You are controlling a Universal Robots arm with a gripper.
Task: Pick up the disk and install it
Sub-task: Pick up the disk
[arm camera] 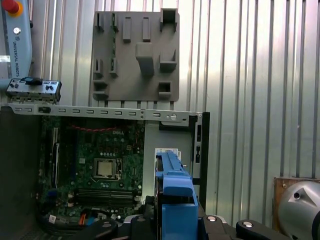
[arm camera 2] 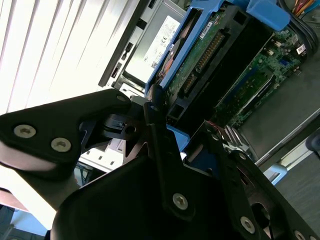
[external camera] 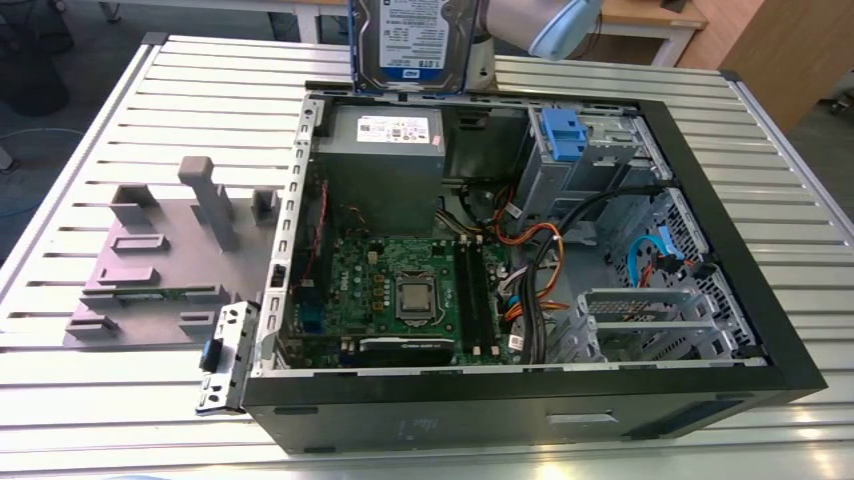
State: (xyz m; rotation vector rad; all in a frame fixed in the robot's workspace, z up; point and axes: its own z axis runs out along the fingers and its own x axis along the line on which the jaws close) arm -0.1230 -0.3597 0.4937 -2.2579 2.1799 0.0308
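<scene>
The disk [external camera: 414, 45] is a silver drive with a white-and-blue label in a blue plastic frame. In the exterior view it hangs upright above the far rim of the open computer case [external camera: 747, 300], over the grey power supply box [external camera: 380, 150]. My gripper [arm camera 2: 182, 127] is shut on the drive's blue frame, and the black fingers [arm camera 2: 155, 115] clamp it from both sides. The second wrist view shows the disk's [arm camera 2: 200, 55] circuit-board side. In the first wrist view the disk's blue frame [arm camera: 175, 190] points down toward the case.
Inside the case lie the motherboard [external camera: 400, 290], cable bundles and a drive bay with a blue latch [external camera: 561, 135]. A grey fixture plate [external camera: 147, 270] with upright blocks lies on the slatted table at the exterior view's left. A small metal bracket [external camera: 224, 355] leans by the case's corner.
</scene>
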